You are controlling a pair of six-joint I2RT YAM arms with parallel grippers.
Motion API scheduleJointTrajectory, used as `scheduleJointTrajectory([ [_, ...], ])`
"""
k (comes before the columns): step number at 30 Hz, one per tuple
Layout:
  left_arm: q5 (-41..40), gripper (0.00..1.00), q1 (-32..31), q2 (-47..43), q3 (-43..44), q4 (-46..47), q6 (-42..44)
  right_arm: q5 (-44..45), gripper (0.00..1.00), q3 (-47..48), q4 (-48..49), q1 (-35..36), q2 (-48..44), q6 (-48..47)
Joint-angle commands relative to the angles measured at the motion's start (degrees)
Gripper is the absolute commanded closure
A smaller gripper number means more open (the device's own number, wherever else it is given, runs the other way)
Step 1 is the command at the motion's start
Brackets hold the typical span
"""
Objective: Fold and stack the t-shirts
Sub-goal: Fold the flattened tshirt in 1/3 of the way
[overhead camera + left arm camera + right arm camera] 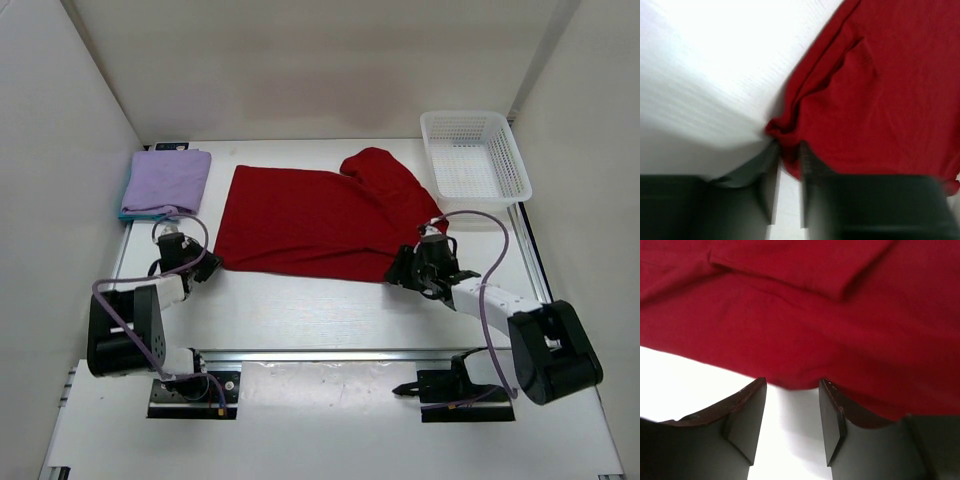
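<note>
The red t-shirt (310,220) lies spread flat across the middle of the table, one sleeve folded up at its back right. My left gripper (207,266) is at the shirt's near left corner. In the left wrist view its narrow jaws (788,147) pinch a bunched bit of the red fabric (880,100). My right gripper (398,272) is at the near right corner and stands open (792,382), the red hem (800,315) just past its fingertips with only bare table between them. The folded lavender t-shirt (167,180) rests on the teal one (135,213) at the back left.
A white mesh basket (520,175) stands at the back right, close to the red shirt's sleeve. White walls close in the table on the left, back and right. A metal rail runs along the near edge by the arm bases.
</note>
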Motion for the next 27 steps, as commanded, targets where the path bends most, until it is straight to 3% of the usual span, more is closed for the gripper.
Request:
scheduleJointTrajectory([
  [1, -2.06, 0.74, -1.13, 3.70, 3.24, -1.62, 0.20, 1.76, 0.55, 3.40, 3.63, 1.40, 5.07, -2.30],
  [3, -2.15, 0.91, -0.78, 4.14, 4.83, -2.93, 1.59, 3.34, 0.56, 5.08, 2.49, 2.89, 7.54, -3.71],
  [5, -1.37, 1.00, 0.62, 4.67, 5.97, -4.34, 2.04, 5.10, 0.78, 5.70, 0.82, 3.07, 8.95, -4.15],
  [9, 0.74, 1.00, 4.04, 5.63, 4.67, -4.26, 1.96, 3.79, 1.00, 3.43, 0.64, 3.16, 9.40, -3.28],
  [13, 4.50, 1.00, 6.68, 2.75, 1.25, -4.88, 1.52, 3.88, 0.99, -2.10, -0.06, 5.17, 4.14, -2.39],
  [18, 7.59, 1.00, 13.44, -7.26, -3.51, -10.40, 4.32, 2.91, 1.00, -9.50, -4.80, 7.37, -7.29, -0.73],
  [22, 12.16, 1.00, 16.27, -17.81, -6.22, -21.54, 8.19, 8.88, 1.00, -12.49, -12.27, 20.87, -21.76, 6.55],
  [24, 12.08, 1.00, 15.13, -26.93, -7.98, -25.43, 8.72, 9.86, 1.00, -12.84, -13.85, 22.93, -26.97, 9.46],
  [27, 10.76, 0.89, 12.76, -35.29, -10.71, -29.83, 7.76, 6.26, 0.83, -11.62, -19.55, 18.99, -32.41, 7.37],
])
